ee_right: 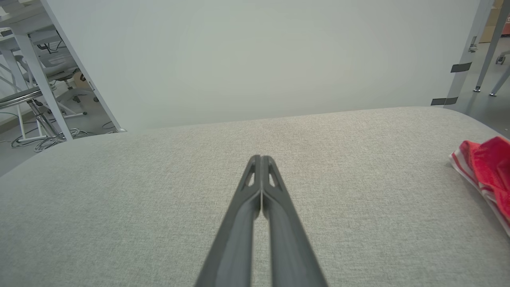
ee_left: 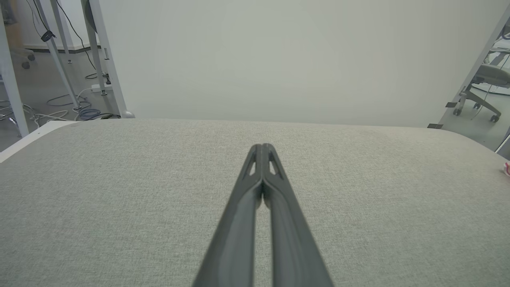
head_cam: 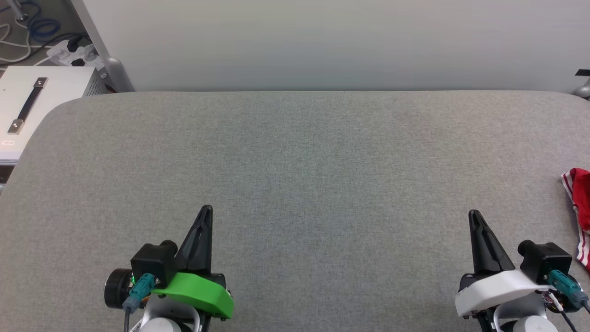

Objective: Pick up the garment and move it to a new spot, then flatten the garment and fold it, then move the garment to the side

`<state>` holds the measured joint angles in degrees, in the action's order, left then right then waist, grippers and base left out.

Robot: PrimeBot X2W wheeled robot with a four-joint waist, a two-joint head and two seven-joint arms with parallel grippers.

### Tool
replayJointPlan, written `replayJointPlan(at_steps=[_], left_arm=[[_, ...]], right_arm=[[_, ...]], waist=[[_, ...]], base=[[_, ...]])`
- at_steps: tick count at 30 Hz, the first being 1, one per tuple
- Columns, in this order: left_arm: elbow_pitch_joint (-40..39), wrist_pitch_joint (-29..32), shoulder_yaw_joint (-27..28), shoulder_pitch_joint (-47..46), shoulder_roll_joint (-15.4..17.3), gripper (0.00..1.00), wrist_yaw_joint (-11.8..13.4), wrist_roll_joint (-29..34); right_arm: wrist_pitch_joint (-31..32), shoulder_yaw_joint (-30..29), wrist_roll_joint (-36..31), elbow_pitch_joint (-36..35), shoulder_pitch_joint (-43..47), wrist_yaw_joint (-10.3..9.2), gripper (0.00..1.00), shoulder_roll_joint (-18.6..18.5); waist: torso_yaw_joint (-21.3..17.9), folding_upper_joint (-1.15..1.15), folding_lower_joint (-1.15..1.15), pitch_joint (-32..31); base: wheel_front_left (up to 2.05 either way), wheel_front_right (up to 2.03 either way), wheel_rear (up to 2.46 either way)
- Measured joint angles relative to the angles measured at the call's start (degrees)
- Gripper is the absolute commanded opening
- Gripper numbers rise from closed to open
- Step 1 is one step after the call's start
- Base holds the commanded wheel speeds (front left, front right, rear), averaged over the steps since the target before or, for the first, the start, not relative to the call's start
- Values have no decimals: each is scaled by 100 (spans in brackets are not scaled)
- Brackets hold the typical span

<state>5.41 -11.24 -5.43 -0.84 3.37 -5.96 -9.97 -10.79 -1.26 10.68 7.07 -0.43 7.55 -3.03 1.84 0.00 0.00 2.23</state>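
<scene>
Both clenched on nothing: left gripper and right gripper parked by the surface's near edge. The shirt is bunched at its right edge, so probably my right's grab.

Work surface: grey woven-fabric table top with rounded far corners. A plain white panel stands upright behind its far edge. Off the left corner sits a white case with a black strap handle. On the floor beyond it: white power strip with plugs in, and loose cables, white and blue. Left wrist view: grey wheeled office chair at far right.
</scene>
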Motion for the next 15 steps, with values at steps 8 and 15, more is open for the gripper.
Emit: replayJointPlan(at_steps=[8, 15], left_arm=[[-42, 74, 30, 0, -1, 0, 51, 47], [-68, 171, 56, 0, -1, 0, 74, 143]], right_arm=[[76, 7, -104, -45, 1, 0, 0, 0], [170, 14, -166, -103, 1, 0, 0, 0]], waist=[[-15, 0, 0, -18], [-29, 0, 0, -35]], base=[[0, 0, 0], [0, 0, 0]])
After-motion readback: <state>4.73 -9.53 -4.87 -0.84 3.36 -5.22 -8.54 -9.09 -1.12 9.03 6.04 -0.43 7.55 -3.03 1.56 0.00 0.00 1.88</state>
